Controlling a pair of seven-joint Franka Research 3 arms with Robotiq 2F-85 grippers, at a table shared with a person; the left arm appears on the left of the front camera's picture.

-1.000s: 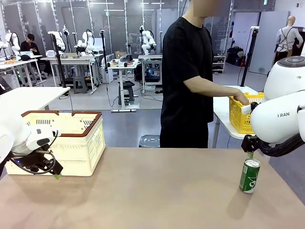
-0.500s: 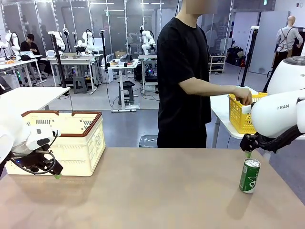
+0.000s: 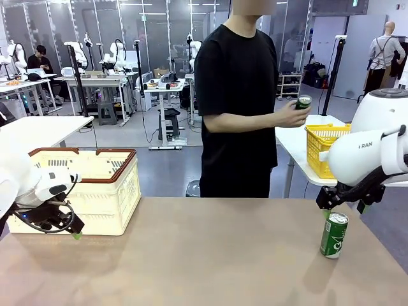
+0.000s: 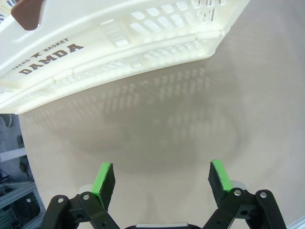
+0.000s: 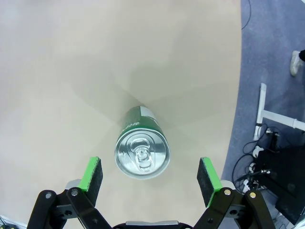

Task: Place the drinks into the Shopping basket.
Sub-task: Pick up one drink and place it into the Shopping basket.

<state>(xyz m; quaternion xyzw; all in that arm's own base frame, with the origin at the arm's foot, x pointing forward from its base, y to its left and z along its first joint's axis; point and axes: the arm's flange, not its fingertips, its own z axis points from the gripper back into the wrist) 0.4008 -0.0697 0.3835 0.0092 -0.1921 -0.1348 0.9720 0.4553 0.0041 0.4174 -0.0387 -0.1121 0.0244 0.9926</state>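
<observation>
The tan bench, in a lab full of work tables, carries the Shopping basket at left and a green can upright at right. The left end effector, released, hangs by the basket, and the right end effector, also released, hovers over the can. The person's hand, a second ago in the yellow basket, now holds up a second can.

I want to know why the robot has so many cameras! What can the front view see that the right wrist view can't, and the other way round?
The front view gives the person's hand holding a second can, the Shopping basket, the yellow basket and the open left gripper. The right wrist view gives the silver top and pull tab of the green can from above, with the open right gripper hovering over it. Both share that can standing upright on the table, not held yet.
</observation>
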